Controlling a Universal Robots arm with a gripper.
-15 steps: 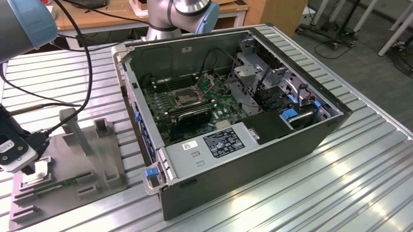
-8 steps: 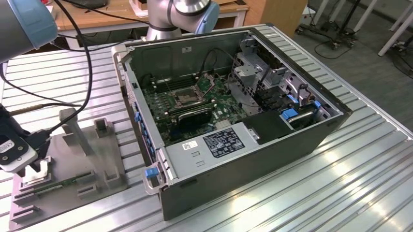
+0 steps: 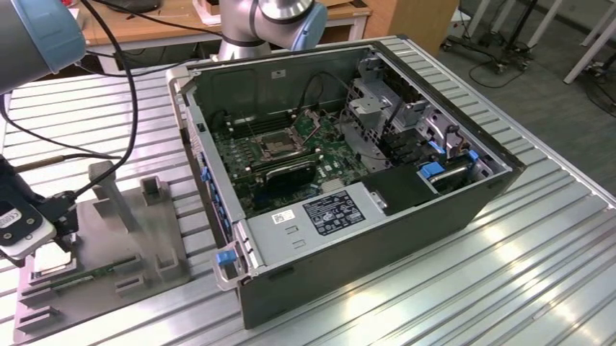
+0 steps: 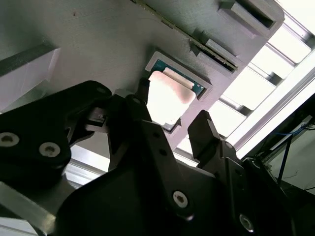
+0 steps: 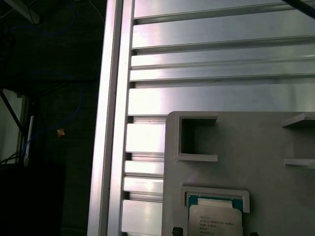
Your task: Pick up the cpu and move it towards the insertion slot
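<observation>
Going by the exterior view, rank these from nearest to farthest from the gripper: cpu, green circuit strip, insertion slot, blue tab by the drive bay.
1. The cpu, in the gray fixture, right by the gripper.
2. The green circuit strip, beside it on the same fixture.
3. The insertion slot, inside the computer case.
4. The blue tab, at the case's side toward the exterior view's right.

Black fingers (image 4: 205,132) hide one edge of the cpu (image 4: 167,101) on the gray tray (image 4: 98,44); the first wrist view cuts it off.

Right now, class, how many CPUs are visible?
1: the cpu lies in a recess of the gray holder, below the gripper. Others may hide inside the computer case.
</observation>
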